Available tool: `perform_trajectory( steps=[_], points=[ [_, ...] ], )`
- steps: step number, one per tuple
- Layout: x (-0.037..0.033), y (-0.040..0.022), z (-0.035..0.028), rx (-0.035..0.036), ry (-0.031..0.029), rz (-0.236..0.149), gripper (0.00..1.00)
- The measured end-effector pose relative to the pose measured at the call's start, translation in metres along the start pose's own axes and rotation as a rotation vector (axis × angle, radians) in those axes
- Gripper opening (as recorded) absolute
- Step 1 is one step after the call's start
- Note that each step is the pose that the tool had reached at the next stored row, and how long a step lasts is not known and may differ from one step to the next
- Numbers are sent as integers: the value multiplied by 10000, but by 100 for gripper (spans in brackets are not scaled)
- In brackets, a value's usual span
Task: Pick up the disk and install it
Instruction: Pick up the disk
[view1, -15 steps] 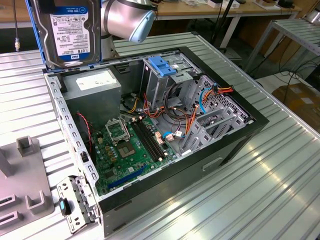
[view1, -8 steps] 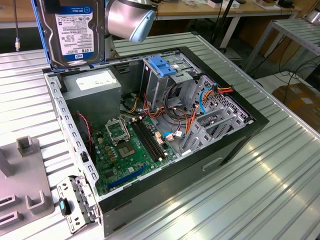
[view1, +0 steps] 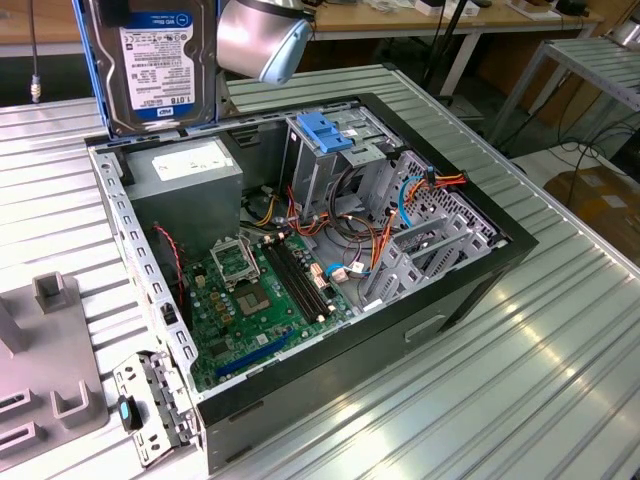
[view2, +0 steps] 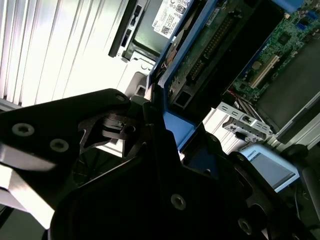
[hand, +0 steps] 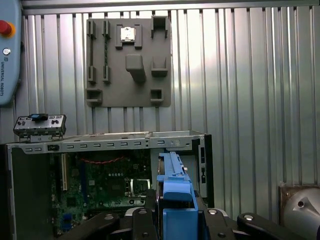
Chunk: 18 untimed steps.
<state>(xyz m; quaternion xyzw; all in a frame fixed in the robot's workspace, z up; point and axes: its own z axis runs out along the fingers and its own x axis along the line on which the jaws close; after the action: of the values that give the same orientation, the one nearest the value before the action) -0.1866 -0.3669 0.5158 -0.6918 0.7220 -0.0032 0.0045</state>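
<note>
The disk (view1: 150, 62), a grey hard drive with a white label in a blue carrier rail, hangs upright in the air above the back corner of the open computer case (view1: 470, 290) at the exterior view's left. It is over the grey power supply box (view1: 190, 172). In both wrist views my gripper (hand: 177, 222) is shut on the disk's blue carrier (hand: 175, 192), with black fingers (hand: 145, 220) on either side. The second wrist view shows the blue rail (view2: 176, 127) between the black gripper (view2: 167, 145) parts and the disk's circuit-board underside (view2: 210, 47).
Inside the case lie the green motherboard (view1: 255, 290), bundled cables and a tall metal drive cage topped by a blue latch (view1: 325, 132). A grey fixture plate (hand: 127, 62) and a small metal bracket (view1: 150, 405) rest on the ribbed aluminium table (view1: 520, 400). The arm's silver joint (view1: 262, 38) is beside the disk.
</note>
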Motion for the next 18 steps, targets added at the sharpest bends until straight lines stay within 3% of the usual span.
perform_trajectory(
  steps=[18],
  points=[
    [-5, -177, 2, 0, 1, 0, 37]
  ],
)
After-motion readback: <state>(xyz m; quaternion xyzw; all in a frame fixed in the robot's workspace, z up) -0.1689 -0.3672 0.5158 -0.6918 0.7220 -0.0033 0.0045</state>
